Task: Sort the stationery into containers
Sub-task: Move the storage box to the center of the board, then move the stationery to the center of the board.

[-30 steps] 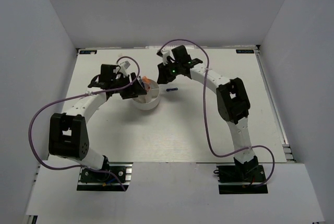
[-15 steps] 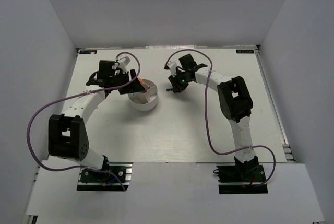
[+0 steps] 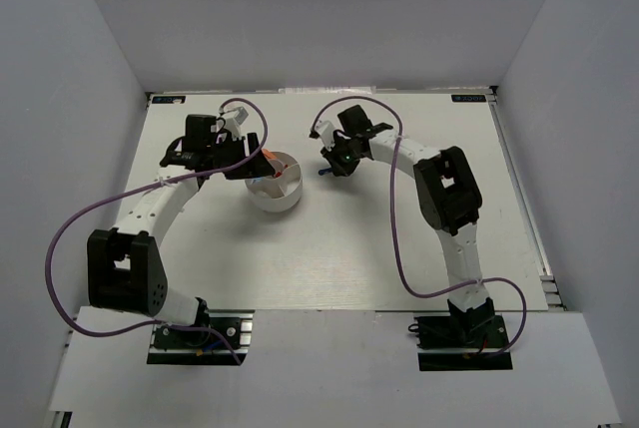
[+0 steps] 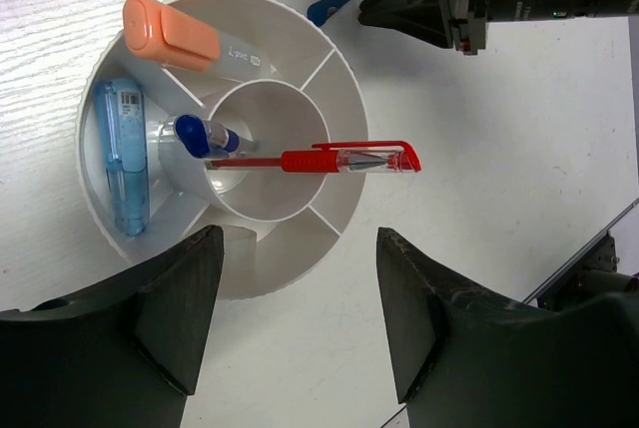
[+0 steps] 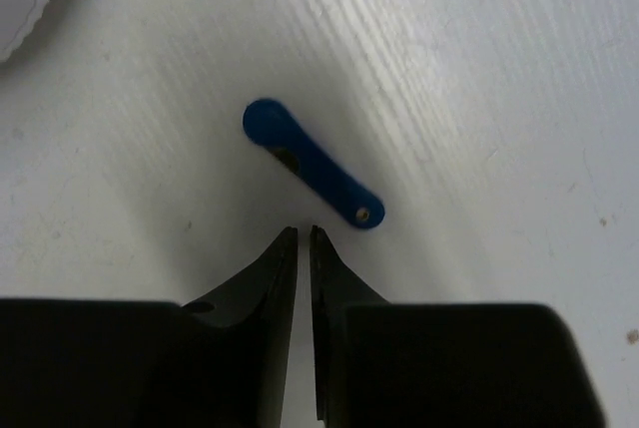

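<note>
Pressed almost together, the right fingers (image 5: 268, 293) leave only a thin slit between their tips, and nothing sits in it. They point at the dark-blue capsule piece (image 5: 312, 177), which lies flat on the white bench (image 3: 399, 248) just beyond the tips, slanted across the right wrist view; whether a tip touches it cannot be told. From above, that piece (image 3: 325, 173) lies just to the right of the round white tub (image 3: 291, 200), apart from its wall.

The left fingers (image 4: 170, 318) are spread wide and hold nothing; they hang over the tub (image 4: 344, 204), which shows between them in the left wrist view. Inside, dividing walls run from an inner ring to the outer wall.

- The orange-white capsule piece (image 4: 175, 37) lies in an outer compartment at the top left of that view.
- The light-blue capsule piece (image 4: 124, 159) lies along the curved outer compartment next to it, on the left.
- The thin blue pen (image 4: 205, 136) stands in the middle compartment, leaning on the inner ring.
- The thin red pen (image 4: 319, 160) runs from the middle compartment across the inner ring, its clip end reaching past the outer rim.

Outward from there, the tub stands on the far half of the bench, between the two arms. Purple cables (image 3: 394, 238) loop along both arms, and plain white walls (image 3: 70, 69) close the bench in on three sides.
</note>
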Tool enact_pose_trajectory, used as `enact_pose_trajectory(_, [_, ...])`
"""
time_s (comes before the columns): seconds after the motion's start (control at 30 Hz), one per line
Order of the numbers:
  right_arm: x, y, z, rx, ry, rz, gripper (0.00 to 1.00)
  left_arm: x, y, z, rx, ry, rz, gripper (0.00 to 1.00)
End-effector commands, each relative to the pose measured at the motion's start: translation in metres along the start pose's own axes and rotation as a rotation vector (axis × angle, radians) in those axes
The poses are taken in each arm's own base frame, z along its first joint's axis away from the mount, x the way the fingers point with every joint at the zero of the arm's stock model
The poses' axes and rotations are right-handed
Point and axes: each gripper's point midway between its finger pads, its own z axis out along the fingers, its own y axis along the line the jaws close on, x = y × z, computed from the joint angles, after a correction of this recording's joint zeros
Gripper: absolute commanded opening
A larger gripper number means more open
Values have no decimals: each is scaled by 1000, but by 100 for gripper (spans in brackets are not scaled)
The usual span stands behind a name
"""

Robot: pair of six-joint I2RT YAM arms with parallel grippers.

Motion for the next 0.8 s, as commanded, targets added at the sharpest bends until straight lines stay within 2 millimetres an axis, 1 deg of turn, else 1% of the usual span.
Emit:
enact_pose_trajectory(0.0, [-24, 0, -31, 27, -88, -71, 16, -13, -12, -15, 24, -49, 44, 73])
enact_pose_trajectory(0.03, [-34, 1, -42, 38, -120, -84, 17, -12, -12, -15, 25, -46, 43, 73])
enact_pose_trajectory(0.1, [-50, 2, -51, 38, -164, -71, 18, -11, -11, -15, 25, -42, 45, 72])
enact_pose_trajectory(0.17, [-62, 1, -50, 40, -182, -58, 18, -9, -11, -13, 29, -36, 42, 72])
enact_pose_trajectory(0.2, [-74, -4, -52, 55, -205, -52, 19, -8, -10, -12, 30, -33, 37, 72])
enact_pose_trajectory(0.23, [-70, -5, -40, 47, -187, -27, 20, -8, -10, -11, 33, -31, 35, 72])
enact_pose_trajectory(0.27, [-81, -11, -40, 60, -202, -26, 22, -9, -10, -10, 34, -31, 35, 72])
enact_pose_trajectory(0.3, [-74, -10, -24, 48, -178, -12, 25, -9, -10, -10, 34, -31, 35, 72])
enact_pose_trajectory(0.33, [-71, -14, -19, 59, -161, -4, 28, -10, -9, -9, 34, -30, 34, 72])
enact_pose_trajectory(0.37, [-78, -16, -17, 63, -169, -4, 31, -11, -9, -9, 33, -31, 35, 72])
enact_pose_trajectory(0.4, [-67, -17, -2, 51, -138, 5, 33, -12, -10, -9, 31, -33, 34, 72])
enact_pose_trajectory(0.47, [-59, -19, 9, 57, -114, 11, 34, -14, -10, -10, 26, -35, 41, 73])
enact_pose_trajectory(0.5, [-52, -29, 10, 71, -106, 24, 34, -14, -9, -10, 21, -34, 41, 73])
enact_pose_trajectory(0.53, [-53, -19, 16, 59, -96, -1, 34, -14, -8, -11, 17, -35, 44, 73])
enact_pose_trajectory(0.57, [-46, -19, 20, 57, -73, 2, 33, -15, -9, -11, 18, -36, 45, 73])
enact_pose_trajectory(0.6, [-45, -20, 21, 59, -71, 0, 32, -14, -8, -11, 17, -33, 42, 73])
enact_pose_trajectory(0.67, [-36, -16, 21, 46, -34, 2, 31, -15, -8, -10, 17, -33, 42, 73])
enact_pose_trajectory(0.73, [-23, -12, 21, 31, 2, -1, 30, -16, -9, -10, 21, -37, 39, 73])
enact_pose_trajectory(0.77, [-15, -6, 20, 21, 22, -3, 28, -16, -9, -10, 21, -38, 39, 73])
